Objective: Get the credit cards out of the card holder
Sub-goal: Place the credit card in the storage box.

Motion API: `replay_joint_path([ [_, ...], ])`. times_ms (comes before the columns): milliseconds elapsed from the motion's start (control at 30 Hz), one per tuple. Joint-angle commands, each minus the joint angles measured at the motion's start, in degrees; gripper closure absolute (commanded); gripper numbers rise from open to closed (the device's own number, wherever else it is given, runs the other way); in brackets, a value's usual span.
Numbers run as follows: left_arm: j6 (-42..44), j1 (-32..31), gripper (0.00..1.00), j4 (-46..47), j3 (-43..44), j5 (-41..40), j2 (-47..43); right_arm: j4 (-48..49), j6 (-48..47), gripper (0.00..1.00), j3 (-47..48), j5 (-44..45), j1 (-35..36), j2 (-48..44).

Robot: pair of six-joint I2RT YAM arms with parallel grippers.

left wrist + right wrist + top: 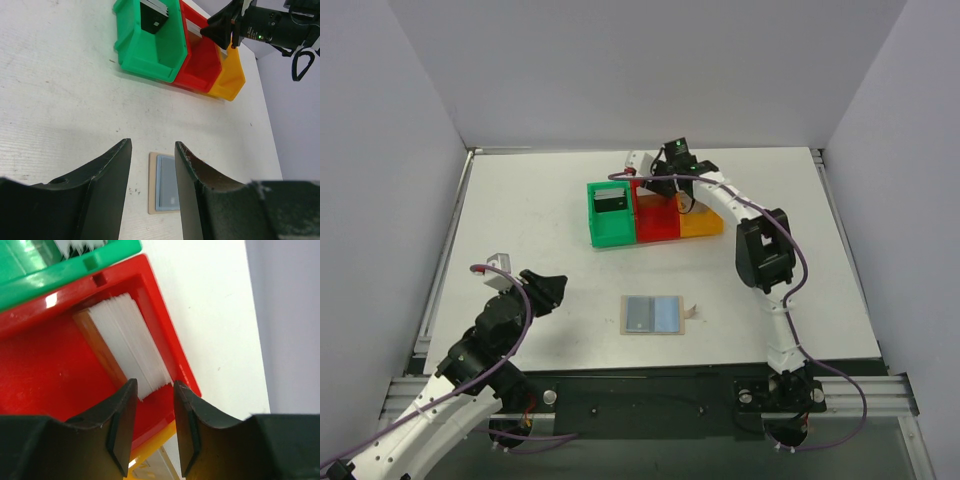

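The left gripper hangs over the near left of the white table, its black jaws apart with nothing between them. Through that gap the left wrist view looks down at the flat tan bifold card holder, which lies open on the table near the middle of the near edge, its two bluish-grey pocket panels facing up. Just right of it sits a small thin tan piece, too small to tell what it is.

Farther back, three plastic bins stand touching in a row. The green plastic bin on the left has dark rectangular cards leaning upright at its far end. The red plastic bin in the middle holds a stack of thin cards with white edges and a brownish face, tilted against the bin's far wall. The right gripper is over this bin with its jaws slightly apart and the stack's end right at the fingertips; I cannot tell if they touch. The orange plastic bin is rightmost.
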Motion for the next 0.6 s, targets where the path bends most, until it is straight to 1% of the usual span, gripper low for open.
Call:
replay_joint_path([
  [0,1.04,0.24,0.5,1.69,0.39,-0.23,-0.68,3.38,6.81,0.68,5.07,0.96,-0.09,-1.42],
  [100,1.04,0.24,0.5,1.51,0.39,-0.23,-1.04,3.38,9.11,0.66,8.41,1.22,-0.18,-1.42],
  [233,0.96,0.16,0.5,1.25,0.48,-0.23,-1.48,4.43,12.19,0.65,9.4,1.84,-0.18,-2.82],
  [267,0.87,0.24,0.5,1.25,0.57,-0.23,-1.48,5.04,13.76,0.65,8.7,1.92,-0.18,-3.52],
  [333,0.69,0.24,0.5,1.42,0.65,0.03,-1.48,9.51,18.05,0.65,4.67,2.71,0.08,-6.77],
  [367,0.52,0.24,0.5,1.33,0.74,0.3,-1.48,13.1,19.56,0.65,0.82,3.24,0.52,-9.83],
  [400,0.43,0.16,0.5,1.42,0.83,0.56,-1.39,16.09,23.14,0.65,-0.87,3.24,0.69,-11.25],
  [433,0.25,0.16,0.5,1.42,0.83,0.82,-1.39,17.17,24.74,0.61,-4.46,3.42,1.48,-14.48],
  [467,0.25,0.16,0.5,1.33,1.01,1.0,-1.22,18.14,28.5,0.59,-5.89,3.33,1.83,-15.82],
  [500,0.25,0.16,0.48,1.25,1.09,1.09,-1.13,18.06,30.28,0.52,-8.77,3.42,3.14,-18.79],
  [533,0.51,0.24,0.43,0.98,1.62,1.09,-0.69,16.49,33.17,0.49,-9.84,3.33,4.46,-21.78],
  [567,1.39,0.33,0.38,0.89,2.41,1.26,0.01,15.17,35.37,0.41,-11.94,3.59,5.17,-23.03],
])
